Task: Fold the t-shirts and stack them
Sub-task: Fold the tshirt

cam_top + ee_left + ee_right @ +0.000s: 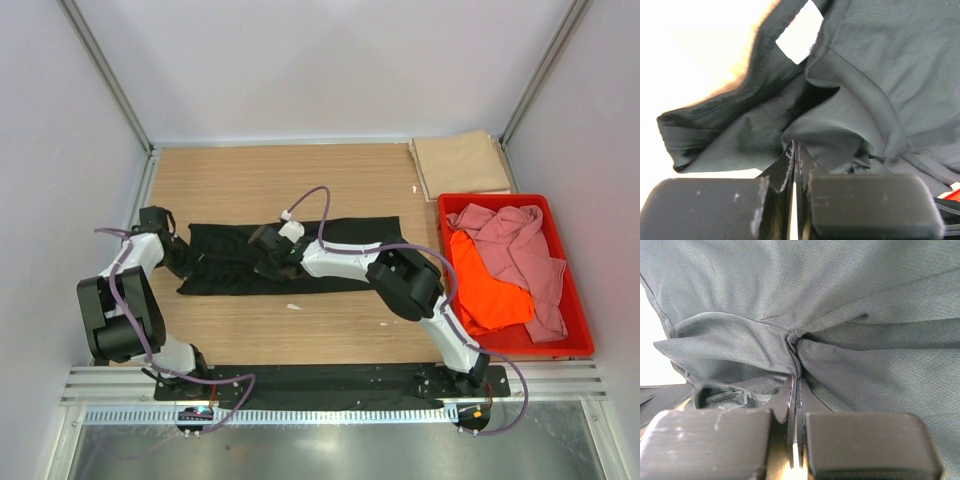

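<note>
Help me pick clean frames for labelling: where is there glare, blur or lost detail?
Left wrist: the upper left is blown out to white beside the black shirt. Right wrist: a white patch at the left edge, cloth weave sharp. Top external: even light, shirt folds hard to read.

— How much room do I have on the desk (250, 170)?
— Bare wood behind the black t-shirt (345, 232), and a narrower strip in front that my right arm (400, 280) crosses.
— The right side?
— Blocked. I see the red crate (545, 350) filling it, the folded tan t-shirt (462, 164) just behind. My left tool (796, 145) and right tool (796, 382) sit clamped on the black cloth.
</note>
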{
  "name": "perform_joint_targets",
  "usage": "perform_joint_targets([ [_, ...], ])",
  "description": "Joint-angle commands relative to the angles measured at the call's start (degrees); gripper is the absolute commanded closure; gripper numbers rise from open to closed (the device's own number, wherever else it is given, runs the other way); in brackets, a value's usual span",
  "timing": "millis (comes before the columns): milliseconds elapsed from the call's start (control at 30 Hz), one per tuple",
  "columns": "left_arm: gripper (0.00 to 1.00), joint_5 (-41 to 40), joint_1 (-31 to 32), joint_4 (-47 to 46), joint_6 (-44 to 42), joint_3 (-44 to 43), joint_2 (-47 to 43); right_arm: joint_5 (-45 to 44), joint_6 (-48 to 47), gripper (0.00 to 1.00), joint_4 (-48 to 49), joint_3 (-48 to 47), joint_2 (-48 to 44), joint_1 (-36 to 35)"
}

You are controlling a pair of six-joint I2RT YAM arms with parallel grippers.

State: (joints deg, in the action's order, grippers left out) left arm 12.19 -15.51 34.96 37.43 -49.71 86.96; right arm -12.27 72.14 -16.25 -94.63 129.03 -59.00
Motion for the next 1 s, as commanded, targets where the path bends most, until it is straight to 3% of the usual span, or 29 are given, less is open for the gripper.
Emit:
perform_joint_targets([
  [0,1.0,-3.0,-0.1,2.8,-1.7,-2.6,-3.6,-2.4,-1.2,0.99,-0.1,2.4,-4.5,0.5],
  [467,1.0,-4.5,-0.2,5.3,-3.8,-1.8,-6.9,1.5,-1.8,0.99,6.0,7.4,-7.0,0.5],
  [533,0.92,-2.8,-0.2,4.9,-4.3,-1.4,-7.0,1.9,-2.3,0.92,6.8,8.3,-7.5,0.5],
  [567,0.8,-1.6,-0.2,4.9,-4.3,-0.8,-7.4,2.0,-2.5,0.88,7.2,8.4,-7.6,0.5],
  [667,0.69,0.3,-0.1,3.4,-4.4,1.4,-9.0,2.6,-2.8,0.81,7.5,8.1,-7.5,0.5],
  [800,0.63,4.1,-0.1,0.6,-2.8,3.9,-8.5,3.4,-2.3,0.76,7.9,8.1,-7.3,0.5],
  [967,0.64,4.4,-0.1,-0.4,-2.0,5.2,-7.2,4.6,-1.0,0.75,8.8,8.3,-6.8,0.5],
])
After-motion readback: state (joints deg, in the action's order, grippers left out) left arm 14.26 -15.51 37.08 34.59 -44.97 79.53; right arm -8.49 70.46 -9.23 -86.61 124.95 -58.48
